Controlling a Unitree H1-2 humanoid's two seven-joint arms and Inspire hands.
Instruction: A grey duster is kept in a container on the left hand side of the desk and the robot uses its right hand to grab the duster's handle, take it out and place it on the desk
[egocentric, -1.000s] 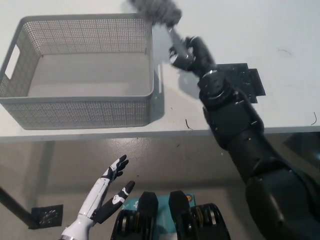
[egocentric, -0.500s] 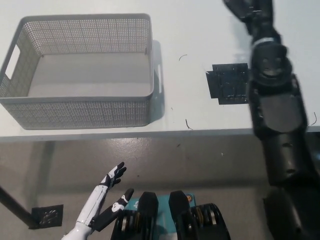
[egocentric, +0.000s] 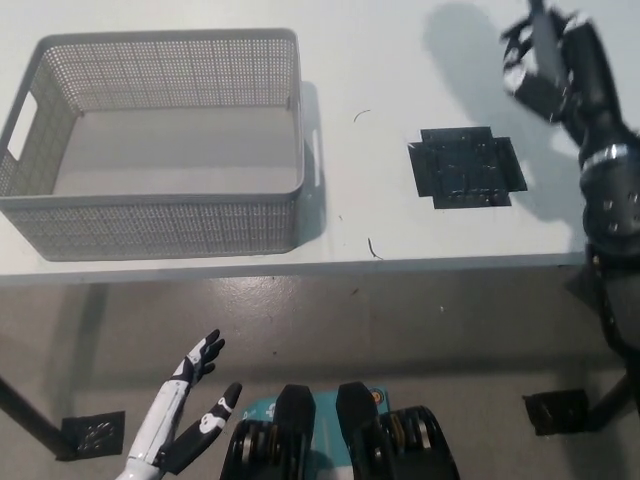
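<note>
I see the right hand (egocentric: 552, 62) up over the worktop's (egocentric: 400, 215) far right corner, fingers closed round the duster's handle (egocentric: 540, 30) with the head cut off by the frame edge, container (egocentric: 150, 215) sitting empty at left, left hand (egocentric: 185, 415) hanging open below the worktop edge.

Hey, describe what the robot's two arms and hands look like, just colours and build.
The left robot hand is slim, with a white back and forearm and black fingertips and palm side. The right robot hand is black with some pale grey or silvery parts near the fingers. Its arm is bulky, glossy black in rounded segments, with a thin light ring at the wrist. No loose cables or markings show.
</note>
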